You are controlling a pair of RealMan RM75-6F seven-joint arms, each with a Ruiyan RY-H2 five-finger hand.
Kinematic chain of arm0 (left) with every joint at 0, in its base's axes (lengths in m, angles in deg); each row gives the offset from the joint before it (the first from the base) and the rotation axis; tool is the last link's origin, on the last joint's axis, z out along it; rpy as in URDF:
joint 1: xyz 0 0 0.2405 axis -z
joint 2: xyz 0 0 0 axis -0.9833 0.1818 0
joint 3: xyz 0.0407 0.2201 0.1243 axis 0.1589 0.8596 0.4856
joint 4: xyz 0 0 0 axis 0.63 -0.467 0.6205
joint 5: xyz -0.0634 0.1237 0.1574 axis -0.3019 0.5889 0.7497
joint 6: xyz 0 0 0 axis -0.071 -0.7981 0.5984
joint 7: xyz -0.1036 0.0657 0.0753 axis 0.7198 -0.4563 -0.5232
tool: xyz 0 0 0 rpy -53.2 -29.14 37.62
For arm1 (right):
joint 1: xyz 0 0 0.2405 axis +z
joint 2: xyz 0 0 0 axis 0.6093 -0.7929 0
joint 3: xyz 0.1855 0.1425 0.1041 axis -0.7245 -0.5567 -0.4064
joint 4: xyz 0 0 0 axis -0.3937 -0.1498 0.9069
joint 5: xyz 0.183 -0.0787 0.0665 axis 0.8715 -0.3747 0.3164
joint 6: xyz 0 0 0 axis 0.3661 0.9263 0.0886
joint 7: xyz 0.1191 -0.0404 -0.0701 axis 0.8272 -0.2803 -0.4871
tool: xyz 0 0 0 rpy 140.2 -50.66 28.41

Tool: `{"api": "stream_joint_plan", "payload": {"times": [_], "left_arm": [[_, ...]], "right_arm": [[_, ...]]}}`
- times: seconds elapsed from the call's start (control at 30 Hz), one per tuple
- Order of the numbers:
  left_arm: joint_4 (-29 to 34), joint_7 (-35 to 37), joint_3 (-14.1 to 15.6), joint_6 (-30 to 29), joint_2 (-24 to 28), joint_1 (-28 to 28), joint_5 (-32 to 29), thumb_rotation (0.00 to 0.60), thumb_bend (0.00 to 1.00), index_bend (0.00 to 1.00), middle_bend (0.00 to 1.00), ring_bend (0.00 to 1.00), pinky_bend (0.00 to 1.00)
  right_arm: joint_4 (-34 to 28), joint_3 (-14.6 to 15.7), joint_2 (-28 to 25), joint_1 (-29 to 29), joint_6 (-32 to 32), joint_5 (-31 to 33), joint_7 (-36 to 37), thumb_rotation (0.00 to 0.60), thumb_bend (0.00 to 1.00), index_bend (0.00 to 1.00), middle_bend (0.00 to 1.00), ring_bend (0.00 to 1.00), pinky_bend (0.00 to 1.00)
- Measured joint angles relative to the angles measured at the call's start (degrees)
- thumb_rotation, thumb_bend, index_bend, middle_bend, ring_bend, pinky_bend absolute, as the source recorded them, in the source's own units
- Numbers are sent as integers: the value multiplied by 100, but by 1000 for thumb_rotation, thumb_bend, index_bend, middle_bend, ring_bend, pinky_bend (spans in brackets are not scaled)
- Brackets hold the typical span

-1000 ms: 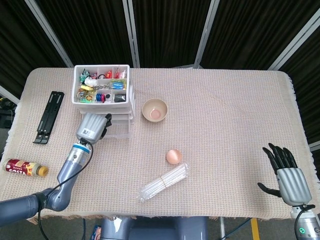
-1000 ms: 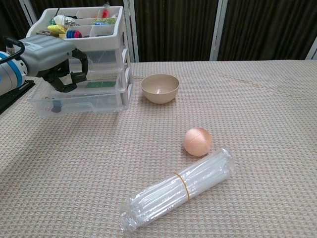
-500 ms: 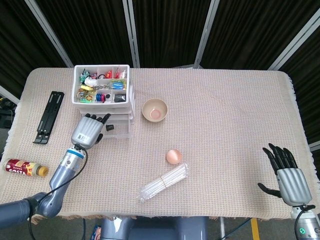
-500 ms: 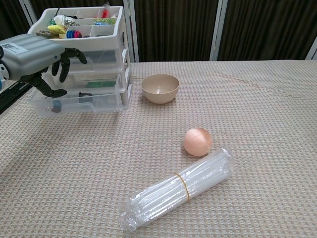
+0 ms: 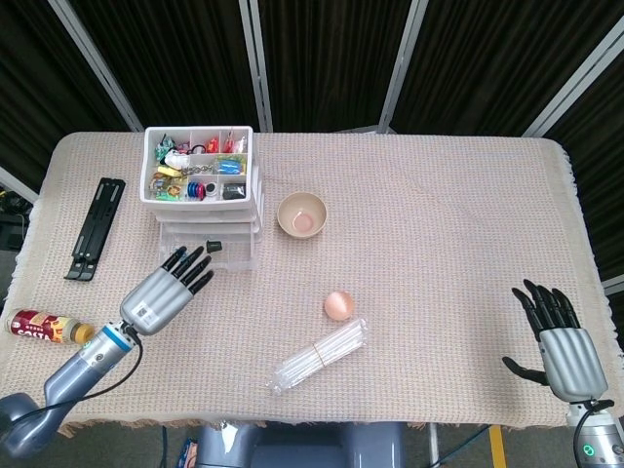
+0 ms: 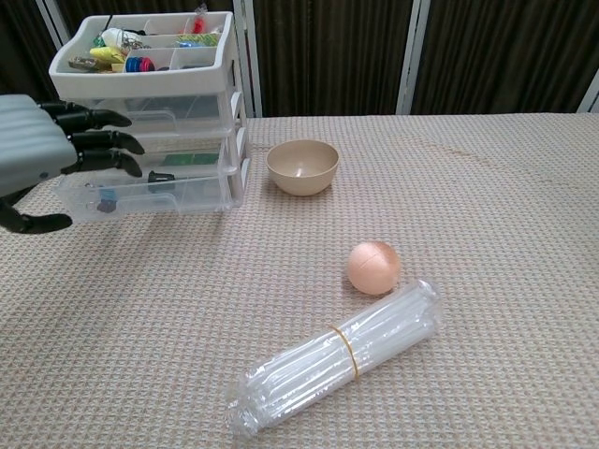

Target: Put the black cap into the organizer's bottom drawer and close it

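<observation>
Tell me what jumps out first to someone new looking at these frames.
The clear drawer organizer at the table's far left, its top tray crammed with colourful bits and its bottom drawer pulled out with a black cap inside. The left hand hovers open just in front of it, fingers spread, holding nothing. Mid-table lie a beige bowl, a peach ball and a bundle of clear straws.

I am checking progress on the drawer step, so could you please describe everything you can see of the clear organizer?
The organizer is a clear plastic unit of stacked drawers under a white compartmented top tray filled with small colourful items. It stands upright on the table's left rear. Its bottom drawer is pulled out and holds a small black cap and another small dark item. The left hand is open just in front, not touching it.
</observation>
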Motion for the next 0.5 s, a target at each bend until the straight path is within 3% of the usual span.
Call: {"api": "stream_joint_plan", "payload": {"times": [0.2,0.5], "left_arm": [[-545,-35,519,339,332,182,924,600,348,215,44,0,95],[-1049,-202,747,1153,327,528,1382,600,360,217,44,0,92]], "right_arm": [[-6,-2,1,-1,1,7,-8,600,36,85,0,0,0],[-14,-7,-6,0,11,24,14,600,36,85,0,0,0]]}}
